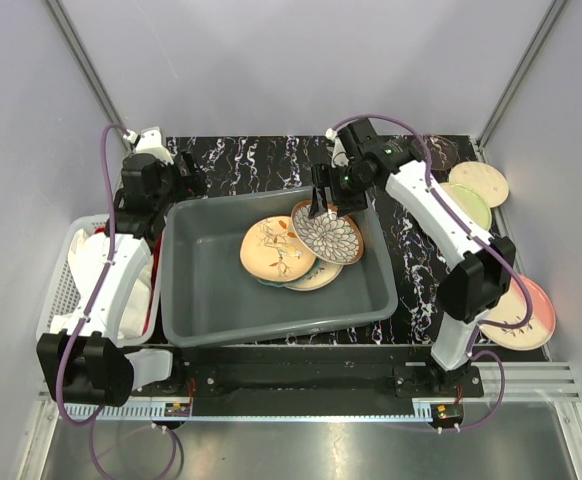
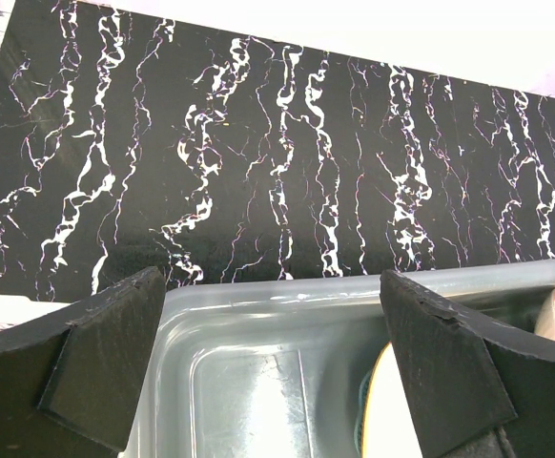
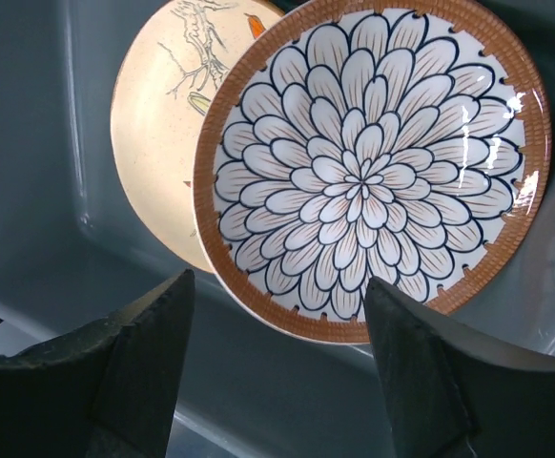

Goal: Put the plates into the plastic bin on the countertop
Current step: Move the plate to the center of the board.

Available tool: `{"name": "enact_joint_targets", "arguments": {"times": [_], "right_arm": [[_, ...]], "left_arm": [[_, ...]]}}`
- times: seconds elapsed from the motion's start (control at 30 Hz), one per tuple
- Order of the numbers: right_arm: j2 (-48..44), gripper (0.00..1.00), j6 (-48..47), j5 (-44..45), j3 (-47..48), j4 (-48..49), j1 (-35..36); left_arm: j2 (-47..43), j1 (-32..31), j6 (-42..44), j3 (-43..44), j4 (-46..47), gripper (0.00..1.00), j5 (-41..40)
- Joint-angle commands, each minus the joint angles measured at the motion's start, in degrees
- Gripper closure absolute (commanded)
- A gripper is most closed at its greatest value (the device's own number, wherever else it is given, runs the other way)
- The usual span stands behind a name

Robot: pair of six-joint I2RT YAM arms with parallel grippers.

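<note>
The grey plastic bin (image 1: 201, 290) stands on the black veined countertop (image 1: 261, 160). Inside lie a peach plate with sprigs (image 1: 274, 250), an orange-rimmed petal-pattern plate (image 1: 328, 236) leaning on it, and another plate's edge (image 1: 316, 280) beneath. My right gripper (image 1: 323, 206) is open and empty just above the orange-rimmed plate's far edge. In the right wrist view the gripper (image 3: 277, 315) frames that plate (image 3: 373, 172) beside the peach one (image 3: 158, 114). My left gripper (image 1: 179, 190) is open and empty over the bin's far left corner (image 2: 258, 382).
More plates lie on the counter to the right: a cream one (image 1: 481, 182), a green one (image 1: 468, 207), a pink-rimmed one (image 1: 523, 318) partly under the right arm. A white mesh basket (image 1: 66, 275) with cloth stands left of the bin. Walls enclose the sides.
</note>
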Motion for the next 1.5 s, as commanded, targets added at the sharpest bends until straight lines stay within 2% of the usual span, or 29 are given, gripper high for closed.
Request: {"name": "enact_joint_targets", "arguments": {"times": [0.0,0.13,0.3,0.43,0.47,0.53,0.57,0.67,0.83,1.0,1.13,1.23,1.47], "right_arm": [[-5.51,0.21,0.64,-0.65,-0.52,4.01,-0.03],[-7.19,0.20,1.78,1.89,1.14,4.89,-0.03],[-10.52,0.13,5.29,13.14,2.03,4.10,-3.53],[-15.62,0.13,15.46,19.74,-6.46,2.17,-14.95],[-16.67,0.13,16.97,22.18,-8.50,1.21,-20.63],[-19.40,0.12,20.22,24.13,-14.89,0.15,-26.28],[-20.02,0.10,21.37,25.53,-17.02,-1.42,-31.62],[-20.29,0.08,22.09,28.96,-25.72,-2.84,-37.62],[-20.29,0.06,22.96,30.29,-38.54,-0.39,-41.77],[-19.24,0.05,20.17,30.03,-45.86,3.22,-46.77],[-18.00,0.04,16.82,31.00,-47.27,5.58,-50.55],[-17.13,0.04,14.01,27.68,-47.89,9.88,-52.32],[-11.94,0.04,8.74,23.88,-48.85,17.28,-52.32]], "left_arm": [[-1.47,-0.25,0.77,-0.32,2.95,0.01,-0.14],[-1.29,-0.25,0.68,-0.23,2.95,0.01,-0.05],[-1.03,-0.25,0.94,0.21,2.69,0.01,-0.14],[-0.94,-0.25,1.21,-0.05,2.95,0.01,-1.62],[-1.03,-0.25,1.47,-0.23,2.87,0.01,-1.72],[-0.94,-0.25,2.44,-0.32,2.86,0.01,-2.86],[-0.76,-0.25,2.70,-0.32,2.95,0.01,-3.04],[0.29,-0.25,3.67,0.64,2.86,0.01,-3.04],[2.22,-0.25,2.53,2.58,3.39,0.01,-1.37],[3.28,-0.25,2.18,3.46,3.22,0.01,-0.76],[3.54,-0.25,2.44,3.72,2.78,0.01,-0.93],[3.89,-0.25,2.53,3.90,2.52,0.01,-0.85],[5.13,-0.25,3.14,5.74,1.99,0.01,-1.02]]}}
